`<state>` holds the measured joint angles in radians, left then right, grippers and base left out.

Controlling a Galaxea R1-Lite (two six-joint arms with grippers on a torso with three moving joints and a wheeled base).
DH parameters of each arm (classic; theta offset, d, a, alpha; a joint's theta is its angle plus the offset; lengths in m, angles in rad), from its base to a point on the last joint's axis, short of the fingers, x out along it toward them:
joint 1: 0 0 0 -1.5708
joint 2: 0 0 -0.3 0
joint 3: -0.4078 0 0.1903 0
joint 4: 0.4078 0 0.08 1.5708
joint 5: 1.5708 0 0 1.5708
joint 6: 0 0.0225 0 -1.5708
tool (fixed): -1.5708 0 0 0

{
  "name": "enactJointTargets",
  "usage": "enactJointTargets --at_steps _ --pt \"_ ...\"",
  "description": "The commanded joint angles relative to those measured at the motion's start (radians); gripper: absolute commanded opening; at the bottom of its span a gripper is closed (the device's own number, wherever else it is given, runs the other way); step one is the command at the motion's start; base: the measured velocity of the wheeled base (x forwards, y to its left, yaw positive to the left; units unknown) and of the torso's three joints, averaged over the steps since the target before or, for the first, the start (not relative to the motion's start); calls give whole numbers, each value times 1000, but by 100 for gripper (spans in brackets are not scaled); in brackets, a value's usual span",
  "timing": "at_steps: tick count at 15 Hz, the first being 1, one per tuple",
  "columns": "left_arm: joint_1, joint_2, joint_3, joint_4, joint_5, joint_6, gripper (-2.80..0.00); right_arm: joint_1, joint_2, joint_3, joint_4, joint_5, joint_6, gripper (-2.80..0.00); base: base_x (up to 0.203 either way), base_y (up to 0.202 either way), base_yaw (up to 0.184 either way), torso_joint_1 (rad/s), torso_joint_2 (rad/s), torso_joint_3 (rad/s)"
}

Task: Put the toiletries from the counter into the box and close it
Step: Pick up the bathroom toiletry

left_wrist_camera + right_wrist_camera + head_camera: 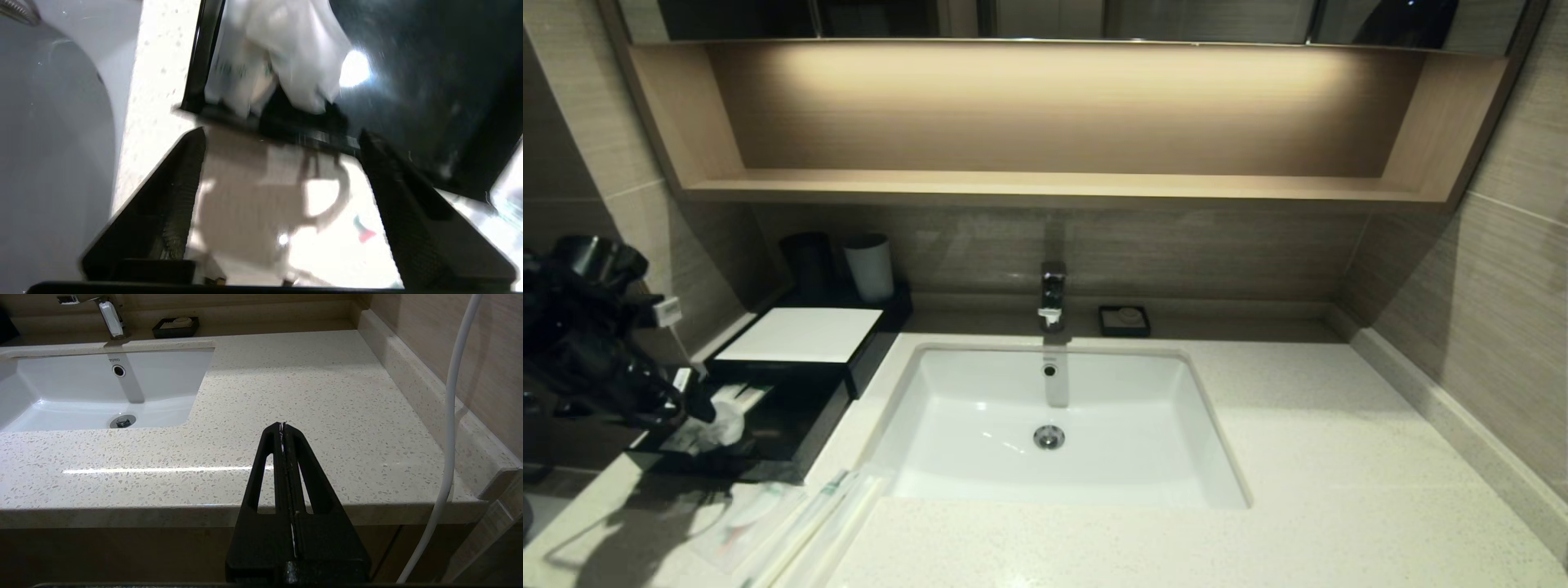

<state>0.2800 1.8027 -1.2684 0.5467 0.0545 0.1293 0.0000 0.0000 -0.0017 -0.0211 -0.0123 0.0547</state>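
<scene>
Setting: a bathroom counter (1323,457) of pale speckled stone, with a white sink (1054,425) sunk into its middle and a tap (1052,296) behind the sink.

Box: a shallow black box (792,441) sits on the counter to the left of the sink. It is open, and its dark inside shows.

Lid: a flat panel with a white top (800,335) lies just behind the open box, toward the wall.

Toiletries in the box: a crumpled white packet (282,57) lies inside the box, against its near wall.

Toiletries on the counter: several long, thin wrapped packets (809,523) lie on the stone just in front of the box, near the sink's left front corner.

Left gripper: the left gripper (282,139) hangs over the front edge of the box, at the far left of the head view. Its two dark fingers are spread wide apart and nothing is between them. The white packet lies just beyond the fingertips.

Right gripper: the right gripper (282,424) is parked low in front of the counter's front edge, right of the sink. Its fingers are pressed together and hold nothing.

Other things: a black cup (807,261) and a white cup (869,266) stand side by side behind the lid, by the wall. A small black soap dish (1124,320) sits just right of the tap. A lit wooden shelf (1045,186) runs along the wall above.
</scene>
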Motion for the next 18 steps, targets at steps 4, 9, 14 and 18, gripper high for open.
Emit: enactJointTargets --at_steps 4,9,14,18 --pt "-31 -325 200 103 -25 45 -280 0 0 0 0 0 1 -280 0 0 0 0 0 0" --pt "-102 -314 320 120 -44 50 -280 0 2 0 0 0 1 -280 0 0 0 0 0 0" --pt "-262 -226 345 131 -62 90 -280 1 1 0 0 0 1 -280 0 0 0 0 0 0" --pt "-303 -101 265 133 -64 100 0 0 0 0 0 0 1 -280 0 0 0 0 0 0"
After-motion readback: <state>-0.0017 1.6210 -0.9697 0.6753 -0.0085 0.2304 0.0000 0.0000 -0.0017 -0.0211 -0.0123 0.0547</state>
